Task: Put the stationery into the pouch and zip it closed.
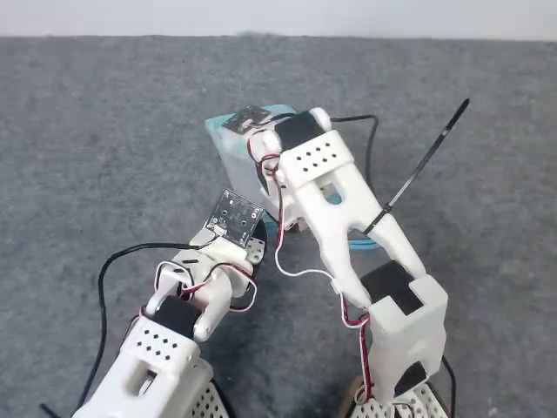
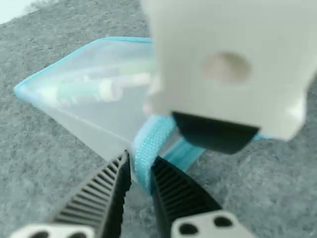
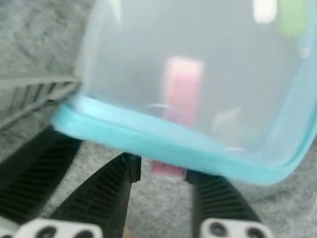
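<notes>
Closest in, the left gripper [image 2: 140,166] is clamped tight, its ribbed jaws pinching the light-blue strap [image 2: 151,139] at the corner of the pouch [image 2: 89,99]. Just past it the right arm [image 2: 228,64] leans over the pouch from above. Its gripper, the right gripper [image 3: 163,171], sits low at the pouch's teal edge [image 3: 163,136] with the jaws part-way open. A pink piece [image 3: 183,89] shows through the clear wall and again in the gap between them, and I can't tell whether they press on it. Inside the pouch lies the stationery, with a green pen [image 2: 79,91] in plain sight. Beyond all that, the pouch rests mid-table on the grey mat [image 1: 87,131], under the right arm's wrist.
</notes>
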You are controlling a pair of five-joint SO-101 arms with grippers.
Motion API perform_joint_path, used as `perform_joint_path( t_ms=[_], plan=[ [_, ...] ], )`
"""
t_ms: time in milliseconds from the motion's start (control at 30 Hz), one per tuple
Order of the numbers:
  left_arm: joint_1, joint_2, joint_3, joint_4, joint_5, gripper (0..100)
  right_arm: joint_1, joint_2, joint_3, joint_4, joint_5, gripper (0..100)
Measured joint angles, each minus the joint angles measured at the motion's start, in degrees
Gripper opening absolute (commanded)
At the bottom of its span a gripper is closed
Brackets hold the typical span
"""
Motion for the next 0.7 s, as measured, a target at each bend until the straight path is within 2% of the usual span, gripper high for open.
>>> perform_joint_path(
  t_ms=[200, 467, 567, 700],
  plan=[
    [0.0, 0.0, 0.0, 0.0, 0.0, 1, -1.0, -0.6, -0.4, 0.0, -0.1, 21.3],
    [0.1, -0.1, -0.2, -0.5, 0.0, 1, 0.4, -9.1, 0.5, -0.2, -0.1, 21.3],
    [0.2, -0.1, -0.1, -0.4, 0.0, 1, 2.5, -15.3, 5.9, -1.1, 0.0, 21.3],
    [0.6, 0.0, 0.1, 0.0, -0.2, 1, 6.2, -28.0, 18.0, -7.6, 0.1, 21.3]
  ],
)
